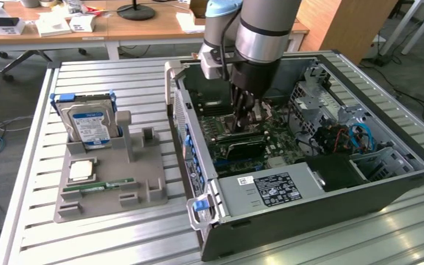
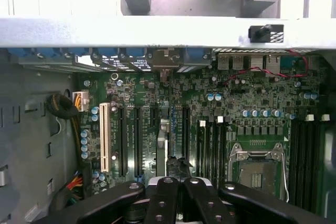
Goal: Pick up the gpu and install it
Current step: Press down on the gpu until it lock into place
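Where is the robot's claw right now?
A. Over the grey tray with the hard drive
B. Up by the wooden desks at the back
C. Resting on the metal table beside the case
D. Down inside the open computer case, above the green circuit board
D: the gripper reaches down into the open computer case, just over the motherboard, well away from the tray.

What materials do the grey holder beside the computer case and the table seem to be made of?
Grey holder: probably plastic, with a matte, uniform grey surface and blocky moulded posts. Table: likely aluminium, with pale silvery slats that have a soft sheen and long grooves. Computer case: seemingly painted sheet metal, dark outside.
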You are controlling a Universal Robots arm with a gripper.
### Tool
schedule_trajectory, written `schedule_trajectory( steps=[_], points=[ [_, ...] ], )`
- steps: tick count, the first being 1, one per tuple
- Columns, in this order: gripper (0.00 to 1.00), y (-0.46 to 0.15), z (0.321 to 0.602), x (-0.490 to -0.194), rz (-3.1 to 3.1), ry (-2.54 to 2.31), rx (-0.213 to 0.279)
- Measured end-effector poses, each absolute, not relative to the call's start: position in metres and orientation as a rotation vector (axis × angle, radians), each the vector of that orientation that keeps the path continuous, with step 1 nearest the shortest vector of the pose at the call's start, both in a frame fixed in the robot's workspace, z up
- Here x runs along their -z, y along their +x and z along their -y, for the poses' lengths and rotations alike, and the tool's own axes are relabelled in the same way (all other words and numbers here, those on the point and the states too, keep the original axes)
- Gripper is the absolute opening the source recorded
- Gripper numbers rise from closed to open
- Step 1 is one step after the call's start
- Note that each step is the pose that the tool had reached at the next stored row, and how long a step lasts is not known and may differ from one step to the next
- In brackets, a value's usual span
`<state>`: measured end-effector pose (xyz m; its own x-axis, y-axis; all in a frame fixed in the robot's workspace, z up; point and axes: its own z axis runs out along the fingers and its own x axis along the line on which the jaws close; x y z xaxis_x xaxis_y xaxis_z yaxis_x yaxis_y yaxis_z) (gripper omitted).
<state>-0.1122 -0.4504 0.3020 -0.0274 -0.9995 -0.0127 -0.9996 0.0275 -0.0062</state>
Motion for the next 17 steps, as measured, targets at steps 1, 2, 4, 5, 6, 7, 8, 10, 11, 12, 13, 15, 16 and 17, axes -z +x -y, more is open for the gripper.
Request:
schedule_trajectory(
  steps=[1,2,4,5,6,7,8,10,11,12,13,15,16,17],
  points=[
    [0.11,-0.1122,0.4504,-0.3041,-2.242,-2.181,-0.007],
    [0.11,-0.1122,0.4504,-0.3055,-2.242,-2.181,-0.007],
    [0.11,-0.1122,0.4504,-0.3064,-2.242,-2.181,-0.007],
    [0.11,-0.1122,0.4504,-0.3064,-2.242,-2.181,-0.007],
    [0.11,-0.1122,0.4504,-0.3064,-2.242,-2.181,-0.007],
    [0.11,-0.1122,0.4504,-0.3064,-2.242,-2.181,-0.007],
    [0.11,-0.1122,0.4504,-0.3065,-2.242,-2.181,-0.007],
    [0.11,-0.1122,0.4504,-0.3065,-2.242,-2.181,-0.007],
    [0.11,-0.1122,0.4504,-0.3065,-2.242,-2.181,-0.007],
    [0.11,-0.1122,0.4505,-0.3065,-2.242,-2.182,-0.007],
    [0.11,-0.1122,0.4506,-0.3065,-2.243,-2.183,-0.009],
    [0.11,-0.1123,0.4506,-0.306,-2.247,-2.186,-0.015],
    [0.11,-0.1123,0.4506,-0.3057,-2.248,-2.186,-0.017],
    [0.11,-0.1123,0.4506,-0.3056,-2.249,-2.187,-0.019]
  ],
)
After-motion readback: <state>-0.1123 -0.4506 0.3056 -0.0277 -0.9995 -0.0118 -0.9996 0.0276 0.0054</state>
